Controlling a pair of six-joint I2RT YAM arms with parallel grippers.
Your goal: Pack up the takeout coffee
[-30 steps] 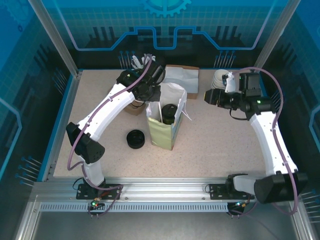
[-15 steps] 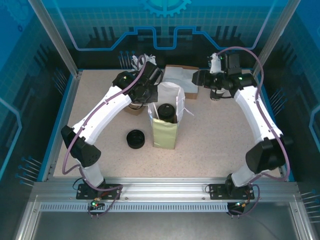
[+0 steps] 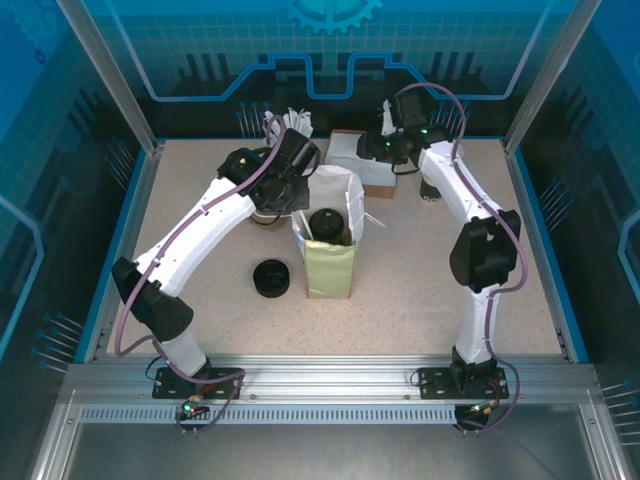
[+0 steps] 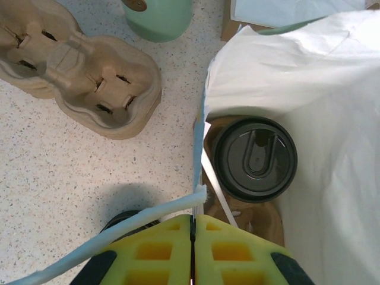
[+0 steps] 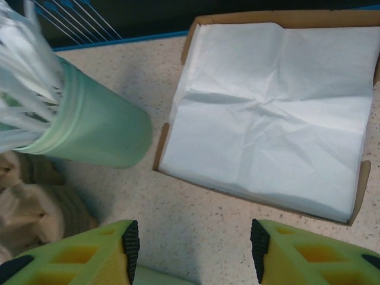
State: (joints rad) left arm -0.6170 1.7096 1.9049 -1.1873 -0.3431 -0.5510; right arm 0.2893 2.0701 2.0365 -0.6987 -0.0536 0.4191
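Coffee (image 4: 255, 159) stands inside the bag (image 3: 328, 268). Lids (image 3: 270, 278) lie left of the bag, napkin box (image 5: 267, 113) behind it, carrier (image 4: 83, 77) behind-left.

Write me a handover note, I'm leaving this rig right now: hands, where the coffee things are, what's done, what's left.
Left hand: shut on the rim of the paper bag, holding it open.
Right hand: open and empty, above the napkins in their cardboard box.
Takeout coffee: upright inside the bag, lid on.
Done: coffee is bagged.
Left: probably add a napkin, then let go of the rim.
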